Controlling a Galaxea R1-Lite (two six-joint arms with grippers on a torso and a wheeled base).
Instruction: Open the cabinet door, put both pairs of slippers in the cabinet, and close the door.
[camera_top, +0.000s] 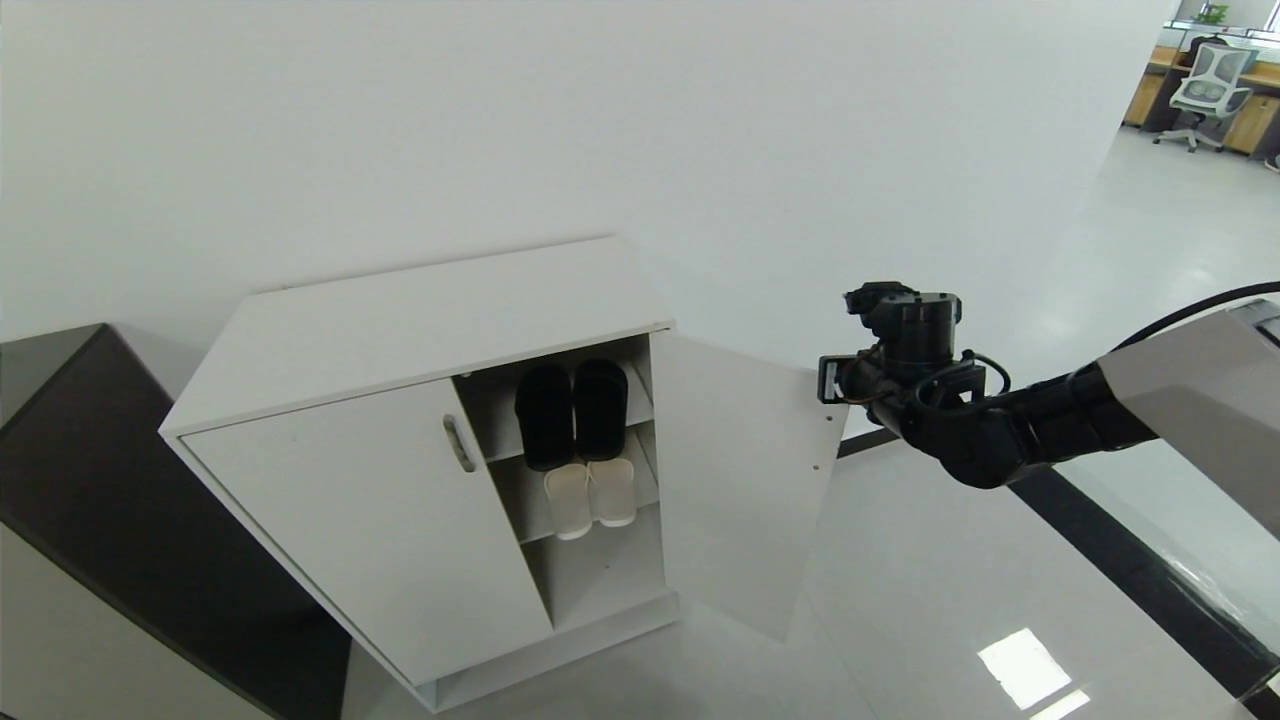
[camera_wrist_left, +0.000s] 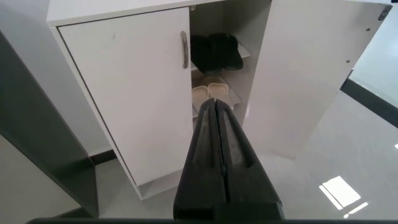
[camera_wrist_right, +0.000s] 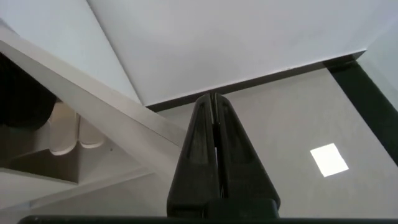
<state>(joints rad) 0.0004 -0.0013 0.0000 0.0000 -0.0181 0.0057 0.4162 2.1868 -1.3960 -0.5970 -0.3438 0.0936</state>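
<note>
So the white cabinet (camera_top: 400, 320) is sitting against the wall, and its right door (camera_top: 740, 480) is hanging wide open while the left door (camera_top: 370, 520) is sitting shut, with its little metal handle (camera_top: 459, 443) right at the edge of the opening. Both pairs are already lying inside the cabinet on the open side. The black slippers (camera_top: 572, 410) are resting side by side on the upper shelf, and the white slippers (camera_top: 590, 495) are sitting on the shelf right under them, toes poking out toward the front.

The right gripper (camera_top: 830, 380) is hovering just beside the top outer corner of the cabinet's open door. Its fingers are pressed flat together and gripping nothing. Honestly I can't tell if it's actually touching the door edge or only sitting next to it.

The left gripper (camera_wrist_left: 216, 102) is hanging out in front of the cabinet, pointing at the open side near the handle, well short of the shelves. Its fingers are squeezed together too, nothing between them.

A dark cabinet (camera_top: 100, 480) is standing just left of the white one, and a dark strip (camera_top: 1100, 540) is running across the floor off to the right of it.
</note>
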